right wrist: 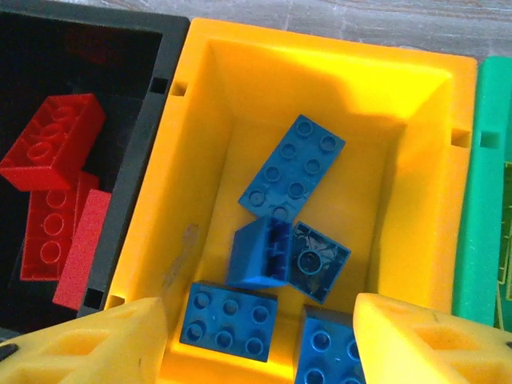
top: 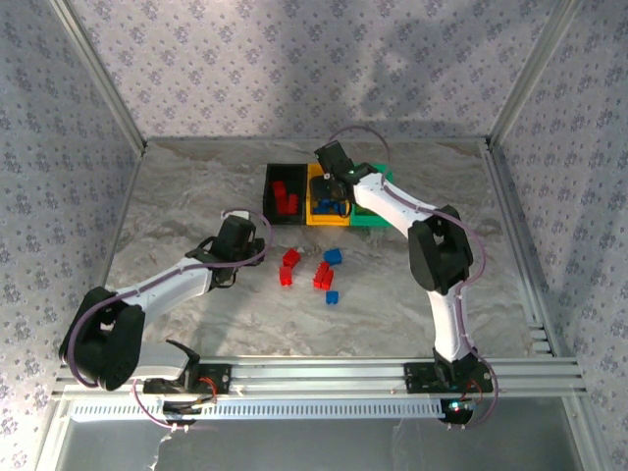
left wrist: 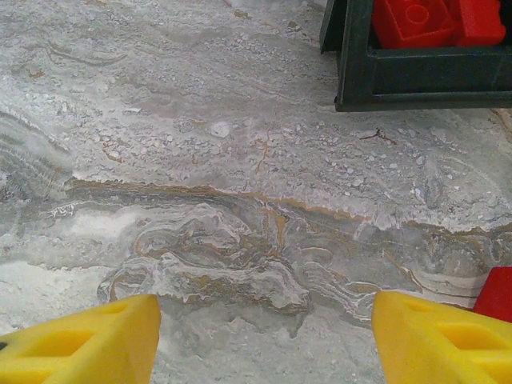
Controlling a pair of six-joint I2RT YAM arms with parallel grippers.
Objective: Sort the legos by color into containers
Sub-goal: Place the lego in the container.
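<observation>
Three bins stand in a row at the back: black (top: 270,182), orange-yellow (top: 312,218) and green (top: 377,220). My right gripper (right wrist: 260,336) hangs open over the orange-yellow bin (right wrist: 196,168), which holds several blue legos (right wrist: 293,170). Nothing is between its fingers. Red legos (right wrist: 52,144) lie in the black bin (right wrist: 148,136). Loose red legos (top: 323,275) and blue ones (top: 334,256) lie on the table's middle. My left gripper (left wrist: 266,336) is open low over bare table, left of them, with a red lego (left wrist: 498,294) just beyond its right finger.
The marble-patterned table is ringed by metal frame rails and patterned walls. The green bin (right wrist: 480,200) sits at the right edge of the right wrist view. A corner of the black bin (left wrist: 416,80) lies ahead and to the right of my left gripper.
</observation>
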